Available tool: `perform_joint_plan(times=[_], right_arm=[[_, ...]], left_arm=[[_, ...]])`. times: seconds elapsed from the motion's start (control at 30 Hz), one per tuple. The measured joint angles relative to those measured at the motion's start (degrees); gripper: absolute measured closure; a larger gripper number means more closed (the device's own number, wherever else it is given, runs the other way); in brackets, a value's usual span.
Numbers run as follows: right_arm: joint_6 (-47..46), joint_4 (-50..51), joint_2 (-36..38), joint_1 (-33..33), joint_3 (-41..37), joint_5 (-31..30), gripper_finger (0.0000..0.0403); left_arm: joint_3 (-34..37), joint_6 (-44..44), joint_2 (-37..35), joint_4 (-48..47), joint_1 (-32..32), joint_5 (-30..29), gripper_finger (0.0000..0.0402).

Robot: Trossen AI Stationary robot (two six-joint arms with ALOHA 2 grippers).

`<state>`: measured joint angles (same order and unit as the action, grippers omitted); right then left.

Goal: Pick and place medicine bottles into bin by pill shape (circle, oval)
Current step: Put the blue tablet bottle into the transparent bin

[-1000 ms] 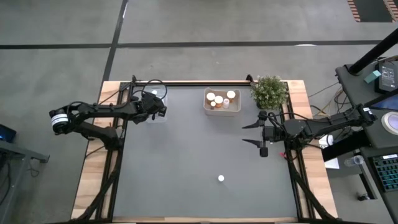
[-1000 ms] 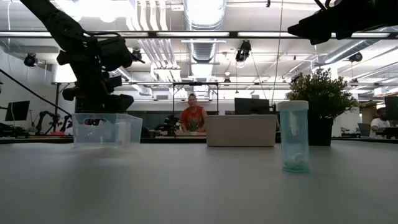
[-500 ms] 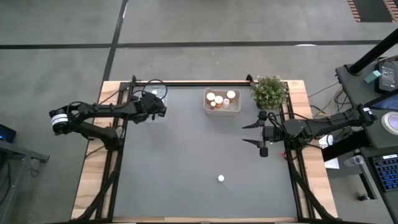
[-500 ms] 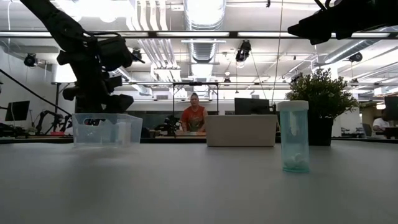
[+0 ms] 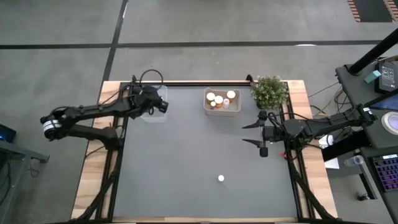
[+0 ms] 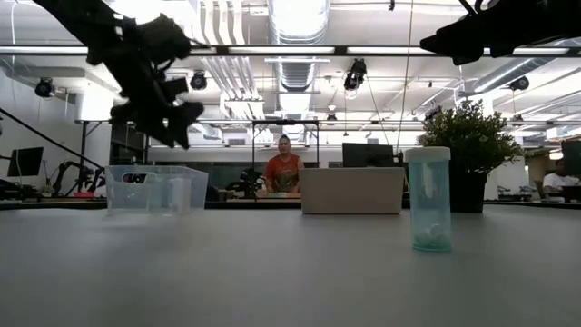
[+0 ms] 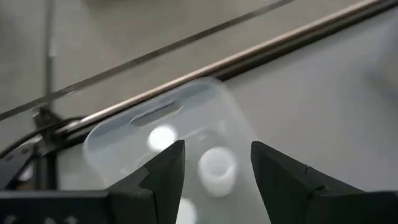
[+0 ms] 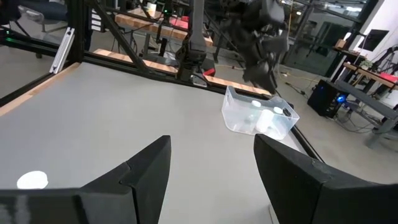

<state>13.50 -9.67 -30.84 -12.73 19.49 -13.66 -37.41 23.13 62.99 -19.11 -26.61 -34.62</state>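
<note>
We judge the sort nearly done: 1 medicine bottle (image 5: 221,178) stands alone on the bench (image 5: 186,162) near its front edge, while others sit in the clear bin (image 5: 155,107) at the back-left corner and the second bin (image 5: 222,101) at the back edge. Our left pincer (image 5: 163,106) hangs partly open and empty above the clear bin, well apart from that bottle; the right pincer (image 5: 246,133), open and empty, waits by the right edge.
</note>
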Motion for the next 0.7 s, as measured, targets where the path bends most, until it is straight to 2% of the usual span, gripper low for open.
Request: perform_joint_plan(times=[0.33, 0.5, 0.7], right_arm=[[-2.1, -0.7, 0.0, 0.0, 0.5, -0.1, 0.0179], [-5.3, -0.9, 0.0, 0.0, 0.6, 0.0, 0.0179], [-11.3, -0.3, 0.0, 0.0, 0.3, 0.1, 0.0179]], left_arm=[[-2.5, -0.1, -10.8, 0.7, 0.8, 16.9, 0.0233], [-2.5, -1.2, -15.0, 2.6, 4.1, 20.3, 0.0233], [-1.6, -4.0, -15.7, 9.6, 12.8, 21.2, 0.0233]])
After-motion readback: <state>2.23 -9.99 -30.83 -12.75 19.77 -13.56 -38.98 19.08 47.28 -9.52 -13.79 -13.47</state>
